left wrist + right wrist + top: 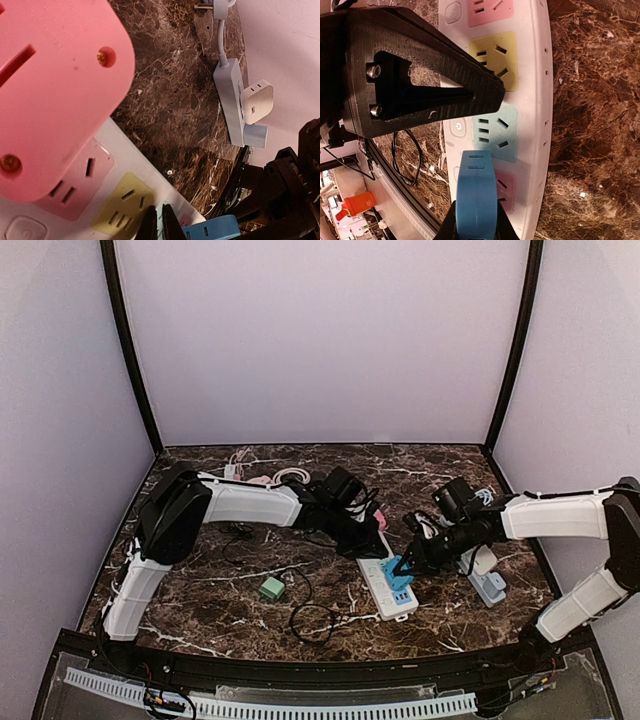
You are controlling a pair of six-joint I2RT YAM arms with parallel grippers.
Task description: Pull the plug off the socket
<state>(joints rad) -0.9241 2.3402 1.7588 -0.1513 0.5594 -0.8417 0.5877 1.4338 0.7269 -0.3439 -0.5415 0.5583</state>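
A: Hold on the blue plug [476,192]?

B: Clamped in the right gripper [404,568], pinched tight across both flat sides. Seemingly seated at the near end of the white power strip [535,100], over the pink outlet [504,187], just beside the pale teal outlet [492,132].

A: And the left gripper [160,224]?

B: Pinched narrow, holding nothing. Tips down on the strip's face, about where the yellow outlet [492,57] meets the teal one. Probably bracing the strip against the marble tabletop [170,90].

A: Good. Pull straight along the pins, away from the strip's face. No twisting and no rocking sideways, or risk bent prongs and a strip lifted off the table.

B: Press down firmly with the left before drawing?

A: Yes. Brace first, then one even pull. Watch for slipping on the smooth plastic, and regrip lower on the body if needed. Mind the pink adapter [55,85] over the strip's far end: well apart from the blue plug, but very close to the left wrist.

B: Any writing worth noting?

A: None legible. Only power symbols on the rounded switches [454,125] beside the outlets. Faint embossing on the pink adapter, too blurred to read. No brand visible on strip or plug.
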